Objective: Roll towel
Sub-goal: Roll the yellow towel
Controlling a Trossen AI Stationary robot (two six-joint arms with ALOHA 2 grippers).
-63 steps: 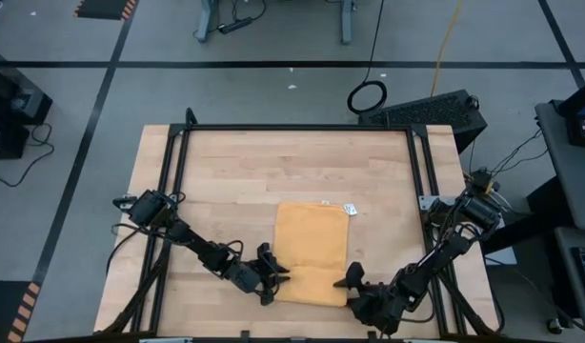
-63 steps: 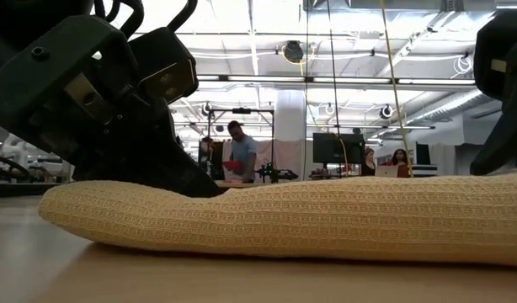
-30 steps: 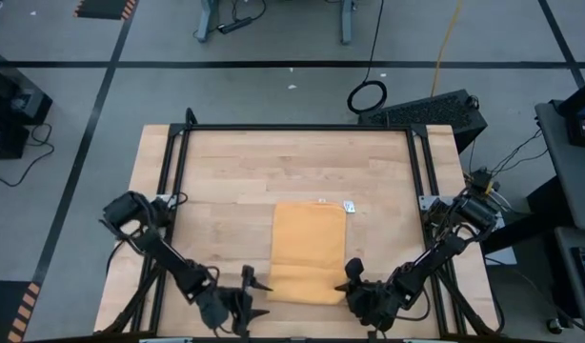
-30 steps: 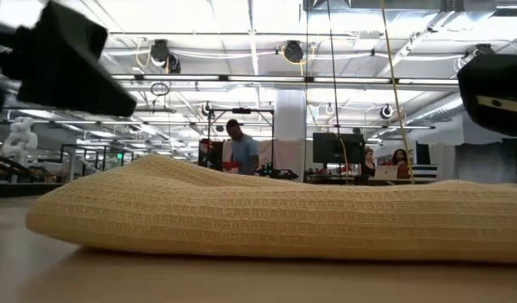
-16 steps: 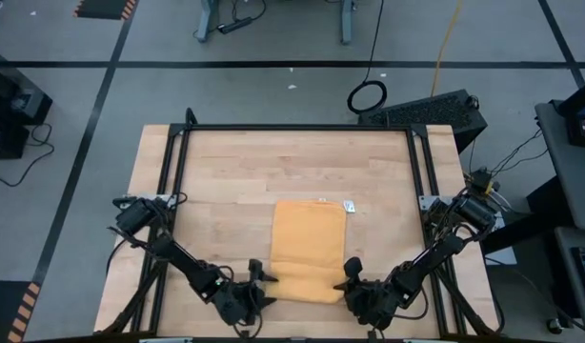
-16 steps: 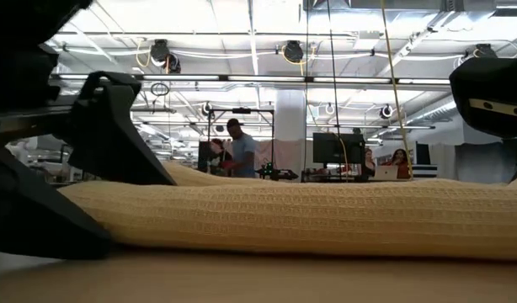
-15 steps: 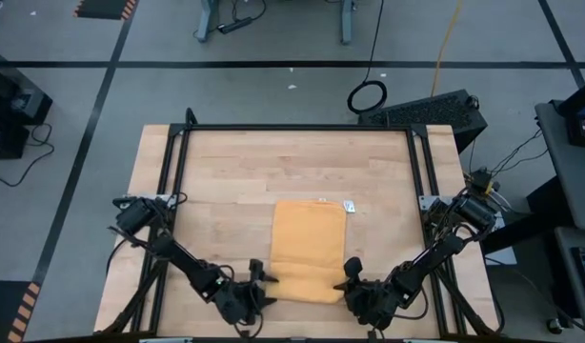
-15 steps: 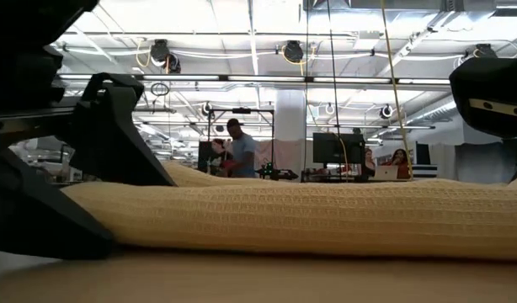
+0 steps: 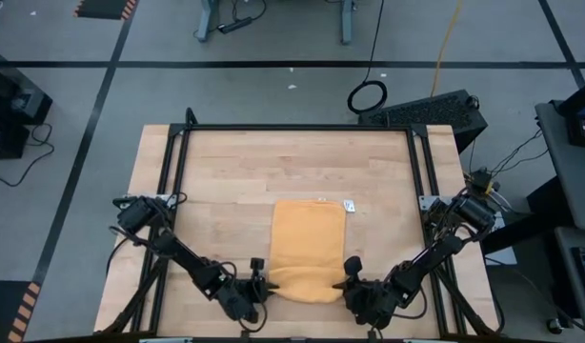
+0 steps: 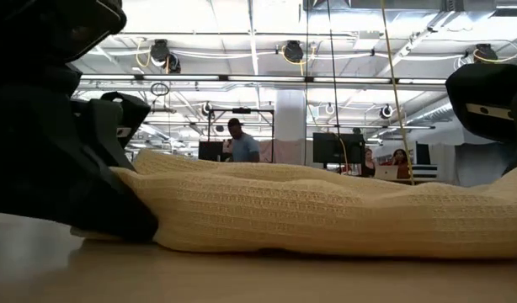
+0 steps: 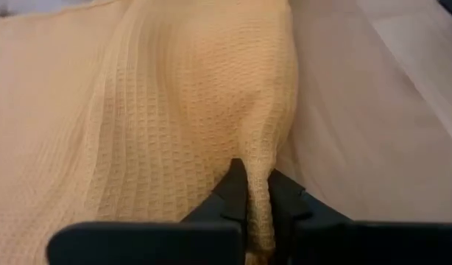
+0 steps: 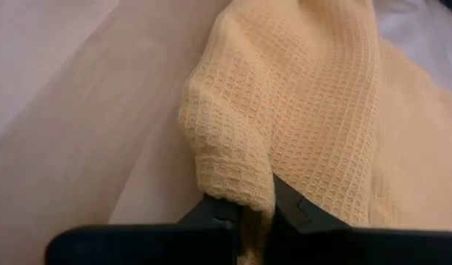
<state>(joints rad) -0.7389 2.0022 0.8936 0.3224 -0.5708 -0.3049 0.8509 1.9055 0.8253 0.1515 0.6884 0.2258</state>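
1. At the table's (image 9: 226, 171) near edge, our left gripper (image 9: 258, 287) is pinched shut on the left near corner of the towel (image 9: 309, 243).
2. The mustard waffle-weave towel lies folded at near centre, white tag (image 9: 349, 204) at its far right corner.
3. Our right gripper (image 9: 347, 279) clamps the right near corner.
4. We judge uneven lifting could skew the roll; thin pinches might slip.

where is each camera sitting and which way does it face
High view: above the table, looking straight down; both arms show, left claw and right claw at the towel.
Low view: at tabletop height, looking level across the towel into the room.
Left wrist view: on the left arm, looking past its claw, shut on towel.
Right wrist view: likewise, right claw.
All four views share the towel.
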